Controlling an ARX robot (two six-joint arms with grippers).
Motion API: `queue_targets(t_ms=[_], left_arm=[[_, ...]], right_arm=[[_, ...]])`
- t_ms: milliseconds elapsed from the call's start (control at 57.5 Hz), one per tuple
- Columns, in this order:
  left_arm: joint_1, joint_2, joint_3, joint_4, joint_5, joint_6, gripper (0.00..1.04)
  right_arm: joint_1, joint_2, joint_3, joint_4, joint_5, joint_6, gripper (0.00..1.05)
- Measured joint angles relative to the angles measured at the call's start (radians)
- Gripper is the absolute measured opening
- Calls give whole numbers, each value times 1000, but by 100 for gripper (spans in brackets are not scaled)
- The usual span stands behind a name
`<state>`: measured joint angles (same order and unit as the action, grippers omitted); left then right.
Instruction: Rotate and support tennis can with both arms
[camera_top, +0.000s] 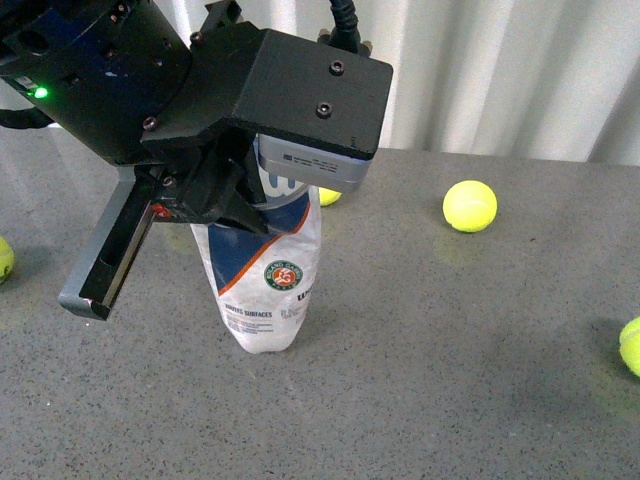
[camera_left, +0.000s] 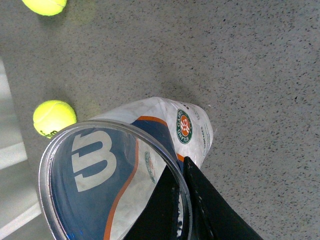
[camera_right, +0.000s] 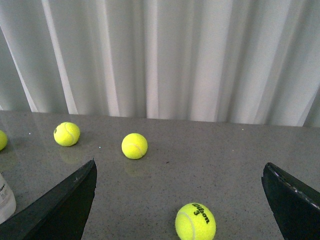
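Clear plastic tube-shaped tennis can (camera_top: 268, 270) with blue-and-white label stood upright on speckled grey table (camera_top: 450, 380), directly beneath left gripper (camera_top: 243, 200). Rim wall apparently pinched between black fingers (camera_left: 210, 210), set narrow, one inside, one outside; inner finger seen only through plastic. Right gripper (camera_right: 178, 165) spread wide, nothing held; white can edge glimpsed just beside one finger. Round yellow-green tennis ball (camera_right: 195, 221) seen between its fingers, others lying beyond.

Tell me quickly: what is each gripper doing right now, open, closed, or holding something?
Left gripper: closed, pinching the rim of the tennis can.
Right gripper: open, holding nothing.
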<state>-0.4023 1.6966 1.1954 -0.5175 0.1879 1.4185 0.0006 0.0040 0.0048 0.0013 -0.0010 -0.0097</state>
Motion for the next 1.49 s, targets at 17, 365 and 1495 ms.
queue_targets(t_ms=[17, 365, 1495], left_arm=[[0, 2, 0, -2, 5, -3, 4], [1, 14, -11, 36, 14, -25, 4], [394, -431, -191, 512, 201, -470, 98]], right_arm=[[0, 0, 0, 0, 0, 0, 97], [0, 0, 0, 0, 0, 0, 97], [0, 0, 0, 0, 0, 0, 97]])
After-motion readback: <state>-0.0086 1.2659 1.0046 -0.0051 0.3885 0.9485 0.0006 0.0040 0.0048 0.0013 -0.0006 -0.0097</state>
